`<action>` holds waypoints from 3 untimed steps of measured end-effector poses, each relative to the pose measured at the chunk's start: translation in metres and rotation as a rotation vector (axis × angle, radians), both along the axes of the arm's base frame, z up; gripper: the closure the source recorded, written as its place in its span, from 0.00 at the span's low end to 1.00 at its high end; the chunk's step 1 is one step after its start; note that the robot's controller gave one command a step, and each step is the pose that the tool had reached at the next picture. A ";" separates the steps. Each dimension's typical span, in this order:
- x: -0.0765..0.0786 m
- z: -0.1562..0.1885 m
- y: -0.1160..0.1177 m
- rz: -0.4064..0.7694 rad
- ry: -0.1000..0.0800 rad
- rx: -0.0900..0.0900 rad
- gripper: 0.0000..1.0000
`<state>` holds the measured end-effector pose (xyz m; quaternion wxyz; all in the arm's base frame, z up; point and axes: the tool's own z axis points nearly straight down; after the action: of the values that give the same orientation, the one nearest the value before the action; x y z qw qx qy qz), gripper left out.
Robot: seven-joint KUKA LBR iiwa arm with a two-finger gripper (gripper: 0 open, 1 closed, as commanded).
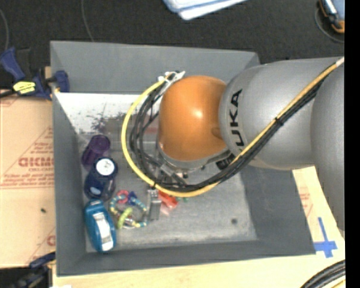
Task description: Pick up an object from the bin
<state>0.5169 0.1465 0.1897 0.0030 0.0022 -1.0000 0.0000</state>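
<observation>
My gripper [153, 206] reaches down into the bin's lower middle, mostly hidden under the arm's orange cover. A small red thing [168, 200] lies right beside it on the bin floor, partly hidden. Just to its left lies a tangle of multicoloured beads and rings [128, 212]. Whether the gripper touches either of them I cannot tell.
Along the bin's left side lie a purple cup [96, 148], a dark blue bottle with a white cap [101, 176] and a blue and white dispenser-like thing [99, 227]. The arm with its cables covers the bin's middle and upper right.
</observation>
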 end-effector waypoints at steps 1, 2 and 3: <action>0.002 0.005 -0.001 -0.004 -0.008 0.002 0.00; 0.037 -0.118 -0.007 0.137 -0.005 0.001 1.00; 0.036 -0.117 -0.007 0.134 -0.004 0.002 1.00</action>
<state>0.5528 0.1399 0.0723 0.0008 0.0691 -0.9976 -0.0009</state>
